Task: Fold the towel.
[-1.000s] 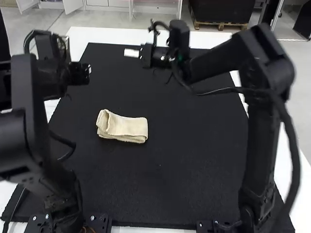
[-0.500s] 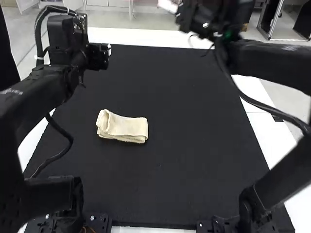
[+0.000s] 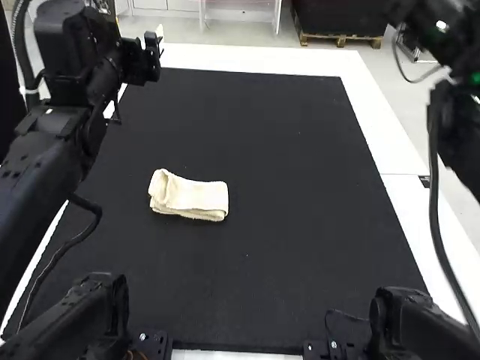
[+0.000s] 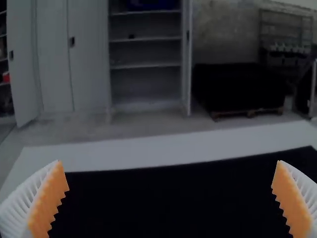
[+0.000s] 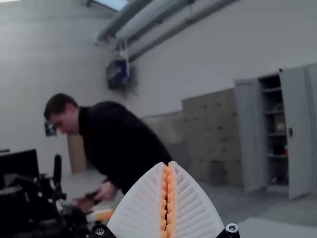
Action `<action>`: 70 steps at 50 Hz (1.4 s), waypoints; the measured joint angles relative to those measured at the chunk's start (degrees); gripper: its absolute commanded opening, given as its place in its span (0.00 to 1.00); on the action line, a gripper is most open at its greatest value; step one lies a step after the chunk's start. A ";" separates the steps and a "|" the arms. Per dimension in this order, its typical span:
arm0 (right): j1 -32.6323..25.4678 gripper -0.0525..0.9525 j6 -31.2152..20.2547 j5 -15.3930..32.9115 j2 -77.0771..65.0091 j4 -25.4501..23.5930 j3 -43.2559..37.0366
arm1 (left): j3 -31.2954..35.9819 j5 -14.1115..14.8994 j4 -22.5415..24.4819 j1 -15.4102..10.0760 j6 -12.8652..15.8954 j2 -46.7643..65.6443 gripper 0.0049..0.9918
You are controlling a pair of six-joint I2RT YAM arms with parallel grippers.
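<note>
The towel (image 3: 191, 199) lies folded on the black mat (image 3: 300, 232), on the left arm's side of the middle. It is a small cream bundle, longer from side to side than it is deep. Layers are stacked one on another along its near side; the end toward the left arm curls up in a loose, rounded loop, while the other end is flatter and squarer. How many folds are in it, I cannot tell.

Around the mat runs the white top of the bench (image 3: 255, 60). The towel is well apart from both arms and lies free of either tool. The left arm (image 3: 45, 172) reaches forward along its own side, over the mat's edge. In the left wrist view the left tool (image 4: 169, 161) has its orange pads spread wide, with no cloth between them. The right arm (image 3: 461, 127) is off beyond the right side of the mat. In the right wrist view the right tool (image 5: 168, 163) is closed, its pads pressed together on no visible cloth.

The job looks finished, or very nearly so: the folding seems done and both arms are clear. At most, the puffed loop might be pressed flat or the layers evened up; otherwise the towel can be left as it lies.
</note>
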 measured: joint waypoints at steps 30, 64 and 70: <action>-3.89 0.14 5.88 -1.27 -15.04 1.07 -15.56 | -6.14 0.61 1.33 0.02 -3.21 -18.05 0.96; -3.91 0.30 6.75 -1.11 -43.85 -8.79 -24.15 | -14.64 0.63 -6.12 4.42 -3.63 -39.08 0.96; -3.89 0.97 5.73 1.62 -43.80 -9.18 -24.24 | -14.64 0.61 -6.82 4.42 -2.93 -39.04 0.97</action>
